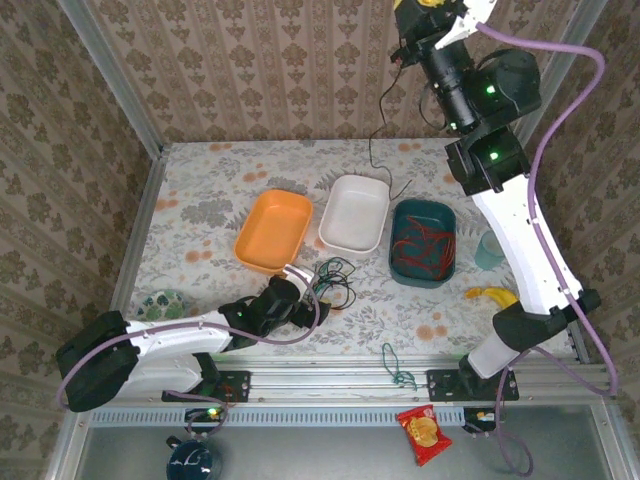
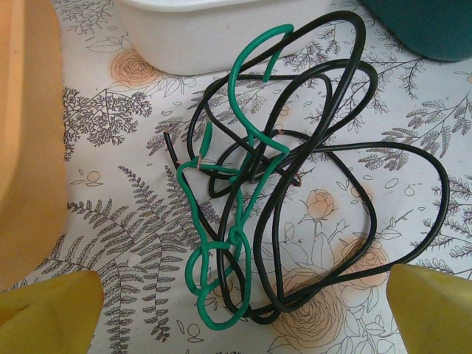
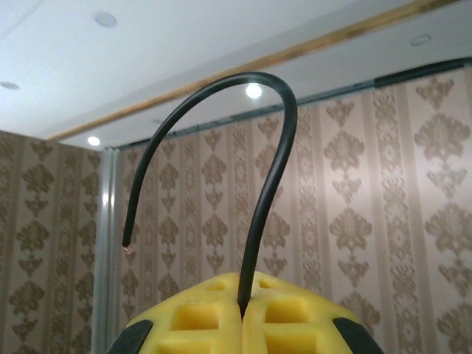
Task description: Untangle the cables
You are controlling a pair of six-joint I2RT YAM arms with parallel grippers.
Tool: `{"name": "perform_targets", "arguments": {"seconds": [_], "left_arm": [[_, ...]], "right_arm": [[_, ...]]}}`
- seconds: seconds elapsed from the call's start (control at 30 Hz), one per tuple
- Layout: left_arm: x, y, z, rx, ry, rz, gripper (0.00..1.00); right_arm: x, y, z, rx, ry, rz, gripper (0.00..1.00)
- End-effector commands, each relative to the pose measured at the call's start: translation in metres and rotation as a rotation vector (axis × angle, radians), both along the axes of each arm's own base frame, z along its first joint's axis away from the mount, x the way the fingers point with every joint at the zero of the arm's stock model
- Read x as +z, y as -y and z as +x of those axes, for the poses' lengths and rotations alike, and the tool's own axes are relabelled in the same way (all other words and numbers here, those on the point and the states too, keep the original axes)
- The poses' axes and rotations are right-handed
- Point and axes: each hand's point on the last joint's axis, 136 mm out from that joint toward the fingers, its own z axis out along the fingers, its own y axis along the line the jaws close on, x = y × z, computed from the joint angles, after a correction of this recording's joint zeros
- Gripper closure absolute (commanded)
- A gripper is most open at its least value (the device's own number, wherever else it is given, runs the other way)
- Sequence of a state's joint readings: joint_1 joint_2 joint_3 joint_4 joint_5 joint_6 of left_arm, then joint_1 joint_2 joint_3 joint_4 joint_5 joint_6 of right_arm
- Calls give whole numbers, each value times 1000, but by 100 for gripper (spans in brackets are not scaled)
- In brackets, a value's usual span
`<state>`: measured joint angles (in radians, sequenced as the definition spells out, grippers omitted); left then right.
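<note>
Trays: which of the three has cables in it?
The dark teal tray, rightmost of the three: red cables lie coiled inside it. The orange tray and the white tray hold no cables.

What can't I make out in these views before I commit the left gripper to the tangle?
- Top view: the tangle is too small to trace crossings, and the left gripper overlaps its edge.
- Top view: the red cables in the teal tray are too small to count.
- Right wrist view: the black cable is lost between the pads of the right gripper; its run below is hidden.
</note>
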<state>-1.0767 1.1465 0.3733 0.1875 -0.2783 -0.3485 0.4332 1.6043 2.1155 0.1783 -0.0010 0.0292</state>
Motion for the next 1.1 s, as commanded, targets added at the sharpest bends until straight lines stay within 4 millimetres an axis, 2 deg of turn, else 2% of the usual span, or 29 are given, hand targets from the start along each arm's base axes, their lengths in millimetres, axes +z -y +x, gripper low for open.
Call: {"name": "perform_targets", "arguments": {"seconds": [0.0, 0.13, 0.27, 0.37, 0.5, 0.63, 0.73, 0.83, 0.93, 0.97, 1.07], "left_arm": [[-4, -4, 4, 36, -6, -2, 1], [-4, -4, 5, 37, -7, 0, 1], [-5, -3, 5, 36, -7, 5, 1], [-4, -2, 5, 30, -11, 5, 1], [-4, 0, 5, 22, -14, 11, 1], [-6, 1, 5, 20, -19, 14, 1], [-8, 1, 4, 19, -25, 17, 1], [-8, 2, 5, 18, -27, 16, 1], [-9, 3, 5, 16, -30, 16, 1], [-10, 3, 6, 17, -32, 19, 1], [-10, 6, 6, 13, -35, 21, 1]], "right_arm": [[-43, 3, 34, -40, -119, 9, 100], [-68, -3, 40, 2, -177, 12, 100], [-73, -11, 35, 52, -189, 7, 100], [-61, -8, 25, 30, -144, -2, 100], [-30, 8, 5, -60, -42, -27, 100], [1, 22, -27, -119, 92, -35, 100], [16, 20, -55, -112, 177, -63, 100], [23, 12, -77, -73, 231, -96, 100], [20, -3, -84, -28, 248, -133, 100], [27, 1, -100, -19, 277, -126, 100], [29, -5, -109, 13, 286, -137, 100]]}}
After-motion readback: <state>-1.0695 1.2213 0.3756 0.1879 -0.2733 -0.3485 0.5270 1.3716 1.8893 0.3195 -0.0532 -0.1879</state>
